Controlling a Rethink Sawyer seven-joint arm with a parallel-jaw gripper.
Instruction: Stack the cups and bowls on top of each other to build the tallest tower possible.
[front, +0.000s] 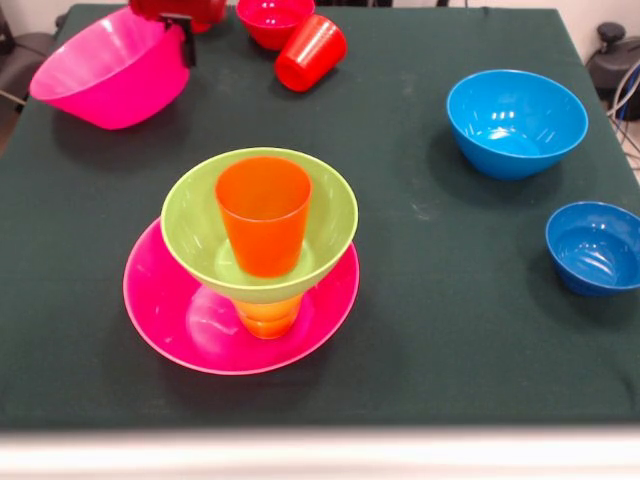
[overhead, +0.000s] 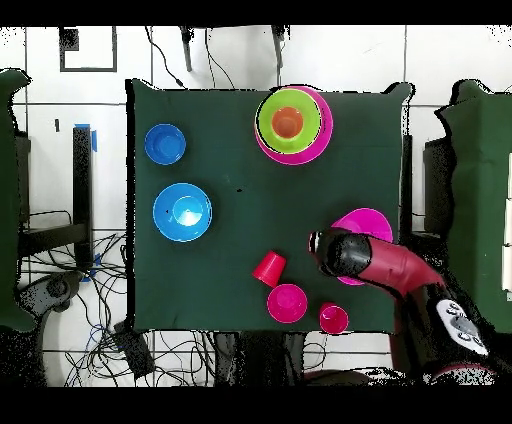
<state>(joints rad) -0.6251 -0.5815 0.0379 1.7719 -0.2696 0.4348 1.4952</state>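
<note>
The tower stands at the front: a wide pink bowl (front: 170, 330), a yellow cup (front: 268, 316), a lime green bowl (front: 190, 215) and an orange cup (front: 264, 215) upright inside it; from overhead it is at the far side (overhead: 291, 124). My gripper (front: 184, 45) is at the top left edge, shut on the right rim of a second large pink bowl (front: 105, 70), which hangs tilted. In the overhead view the gripper (overhead: 325, 246) and arm cover part of that bowl (overhead: 368, 225). A light blue bowl (front: 516, 122) and a small dark blue bowl (front: 597, 247) sit at the right.
A small red bowl (front: 272, 18) and a red cup (front: 310, 52) lying on its side are at the back. The overhead view shows them (overhead: 287, 302) (overhead: 268, 268) plus another red cup (overhead: 333, 318) near the robot's edge. The table edge is close behind them.
</note>
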